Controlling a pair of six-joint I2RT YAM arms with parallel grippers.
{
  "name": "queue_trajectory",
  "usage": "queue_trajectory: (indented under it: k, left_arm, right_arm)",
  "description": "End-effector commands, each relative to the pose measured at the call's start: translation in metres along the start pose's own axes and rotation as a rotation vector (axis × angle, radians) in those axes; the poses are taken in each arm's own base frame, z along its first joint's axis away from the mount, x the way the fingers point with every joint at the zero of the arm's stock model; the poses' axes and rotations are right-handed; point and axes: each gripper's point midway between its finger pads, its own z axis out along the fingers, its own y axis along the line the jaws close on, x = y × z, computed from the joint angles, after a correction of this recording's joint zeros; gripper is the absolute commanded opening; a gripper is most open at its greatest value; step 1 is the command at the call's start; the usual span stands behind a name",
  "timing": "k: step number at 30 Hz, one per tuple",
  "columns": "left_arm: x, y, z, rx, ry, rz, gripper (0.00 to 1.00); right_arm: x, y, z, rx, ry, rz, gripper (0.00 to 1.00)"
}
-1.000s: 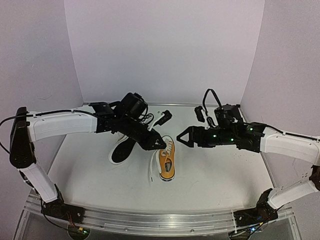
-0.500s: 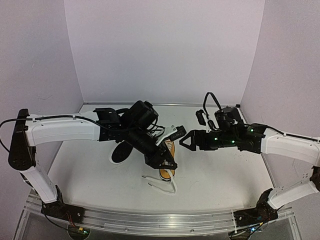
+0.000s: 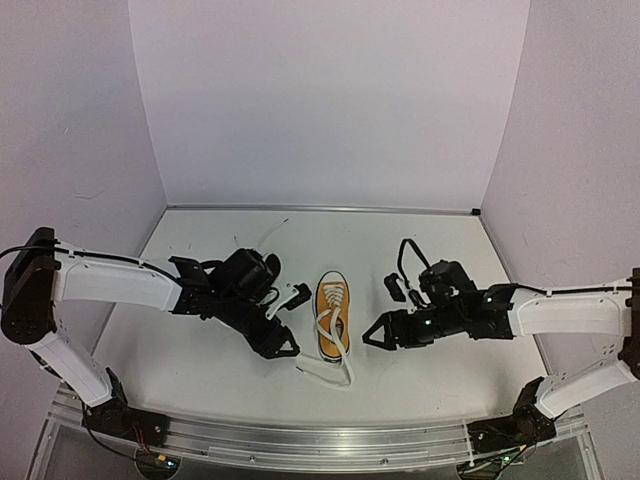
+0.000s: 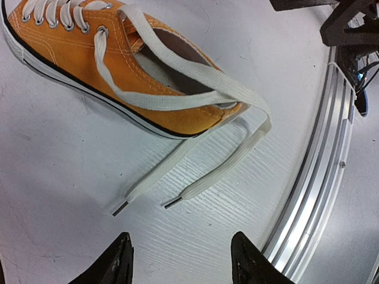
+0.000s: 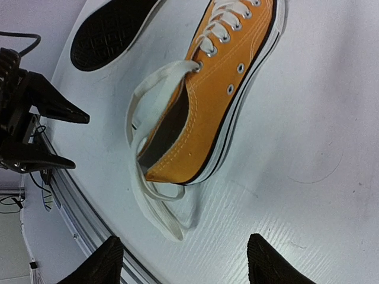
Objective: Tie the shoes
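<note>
Orange shoe (image 3: 333,305), black-soled shoe (image 5: 109,32) probably upturned, left claw (image 4: 183,260), right claw (image 5: 186,260) open

Plain pale lilac walls (image 3: 330,100) enclose a white wood-grain counter (image 3: 420,390), edged at its near side by an aluminium rail (image 3: 320,440).

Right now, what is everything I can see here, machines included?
orange sneaker: one, orange with a white rubber edge, mid-table between the arms.
second shoe: one, only its black sole shows, past the orange sneaker on the left arm's side.
laces: two loose ends, white, untied, lying by the heel.
table: one, white.
rail: one, silver, near edge.
left gripper: one, black, open, left of the sneaker.
right gripper: one, black, open, right of it.
</note>
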Motion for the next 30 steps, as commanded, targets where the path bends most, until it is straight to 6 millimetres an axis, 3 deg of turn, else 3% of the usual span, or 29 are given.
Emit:
queue_trajectory:
  k: [1,9,12,16,20,24,30]
  left_arm:
    - [-0.032,-0.003,-0.018,0.002,-0.189,0.038,0.55]
    - [-0.021,0.016,0.001,-0.053,-0.256,0.107,0.57]
    - [-0.015,0.007,0.003,-0.01,-0.275,0.21,0.55]
    - [0.01,-0.02,0.016,0.043,-0.214,0.404,0.54]
    - [0.031,-0.034,0.031,0.032,-0.137,0.512,0.51]
    - [0.027,-0.038,0.039,0.014,-0.123,0.558,0.49]
    - [0.028,-0.044,0.067,0.028,-0.034,0.627,0.47]
  right_arm:
    - [0.018,0.012,0.015,-0.086,-0.018,0.019,0.68]
    - [0.044,0.016,0.045,-0.098,0.001,-0.014,0.66]
    - [0.041,0.021,0.045,-0.111,-0.009,-0.007,0.65]
    - [0.029,0.029,0.031,-0.123,-0.06,-0.01,0.65]
    - [0.015,0.036,0.012,-0.121,-0.12,-0.014,0.67]
    - [0.002,0.04,-0.006,-0.106,-0.174,-0.014,0.68]
    - [-0.016,0.042,-0.037,-0.076,-0.264,0.01,0.69]
